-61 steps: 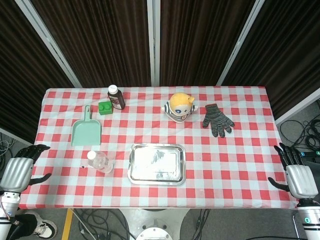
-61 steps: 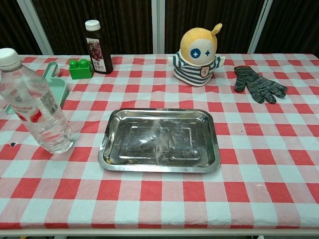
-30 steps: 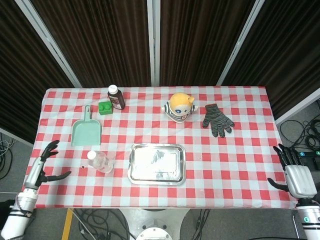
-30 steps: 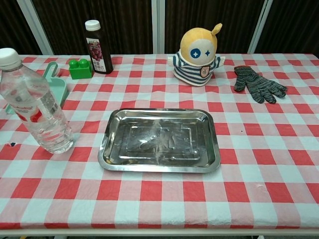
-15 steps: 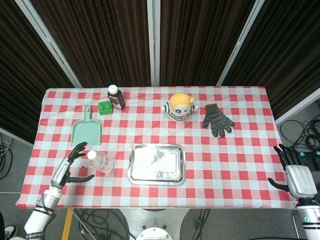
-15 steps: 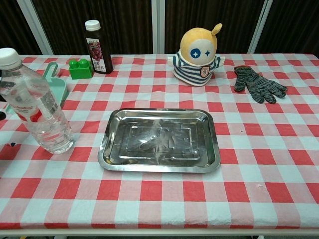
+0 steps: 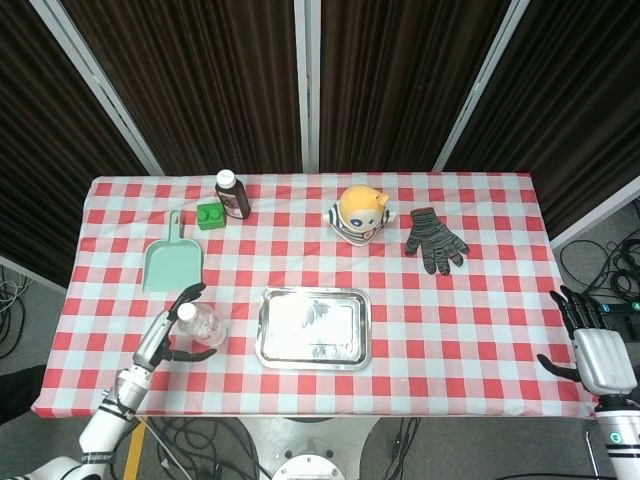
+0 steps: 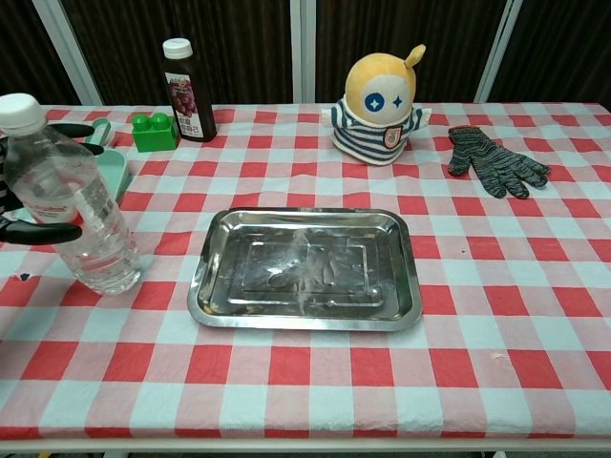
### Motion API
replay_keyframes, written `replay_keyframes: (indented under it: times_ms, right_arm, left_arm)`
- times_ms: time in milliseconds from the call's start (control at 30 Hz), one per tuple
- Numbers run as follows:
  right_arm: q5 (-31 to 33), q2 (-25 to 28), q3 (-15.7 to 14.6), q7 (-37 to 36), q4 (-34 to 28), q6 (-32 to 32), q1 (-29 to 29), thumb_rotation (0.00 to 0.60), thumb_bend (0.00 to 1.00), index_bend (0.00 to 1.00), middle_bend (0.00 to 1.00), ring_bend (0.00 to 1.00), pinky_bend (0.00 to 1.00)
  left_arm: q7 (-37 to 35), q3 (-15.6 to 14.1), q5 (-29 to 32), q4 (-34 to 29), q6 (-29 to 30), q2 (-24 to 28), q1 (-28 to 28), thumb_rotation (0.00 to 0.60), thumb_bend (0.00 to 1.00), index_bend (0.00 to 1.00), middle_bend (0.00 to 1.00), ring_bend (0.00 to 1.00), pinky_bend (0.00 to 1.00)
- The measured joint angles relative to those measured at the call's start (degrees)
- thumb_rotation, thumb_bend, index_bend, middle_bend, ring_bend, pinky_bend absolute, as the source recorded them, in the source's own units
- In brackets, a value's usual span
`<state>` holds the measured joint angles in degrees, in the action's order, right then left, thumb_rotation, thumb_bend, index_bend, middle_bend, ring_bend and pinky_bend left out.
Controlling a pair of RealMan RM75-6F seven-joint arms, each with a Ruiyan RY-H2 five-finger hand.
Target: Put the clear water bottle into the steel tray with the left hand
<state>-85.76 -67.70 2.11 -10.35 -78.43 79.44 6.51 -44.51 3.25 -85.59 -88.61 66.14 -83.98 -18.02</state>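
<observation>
The clear water bottle (image 7: 203, 323) stands upright on the checked cloth left of the steel tray (image 7: 313, 327), which has nothing in it. My left hand (image 7: 160, 337) is right beside the bottle on its left, fingers spread around it without closing. In the chest view the bottle (image 8: 72, 210) is at the left edge, with dark fingertips (image 8: 38, 231) reaching in at its side and behind its neck; the tray (image 8: 305, 262) lies at centre. My right hand (image 7: 597, 355) hangs open off the table's right edge, holding nothing.
A mint dustpan (image 7: 172, 262) lies just behind the bottle. Farther back are a green block (image 7: 209, 215) and a dark juice bottle (image 7: 232, 193). A yellow plush toy (image 7: 360, 213) and a grey glove (image 7: 434, 240) sit at the back right.
My left hand has moved in from off the table's left edge to the bottle's side, and its fingers now reach around the bottle. The right hand has stayed put.
</observation>
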Motion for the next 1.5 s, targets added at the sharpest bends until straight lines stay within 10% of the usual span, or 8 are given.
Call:
replay_keyframes:
  times_ms: [1000, 1500]
  right_arm:
    - [0.2, 0.5, 0.1, -1.5, -0.2, -0.3, 0.0, 0.600, 0.10, 0.00, 0.00, 0.00, 0.00]
    - [-0.2, 1.1, 0.3, -1.7, -1.1, 0.5, -0.1, 0.600, 0.10, 0.00, 0.00, 0.00, 0.00]
  left_arm:
    - [2.6, 5.3, 5.6, 2.4, 0.6, -3.4, -2.3, 0.600, 0.25, 0.57, 0.57, 0.44, 0.48]
    - [13.8, 22.2, 17.1, -14.5, -6.6, 12.9, -11.9, 0.600, 0.28, 0.61, 0.63, 0.50, 0.54]
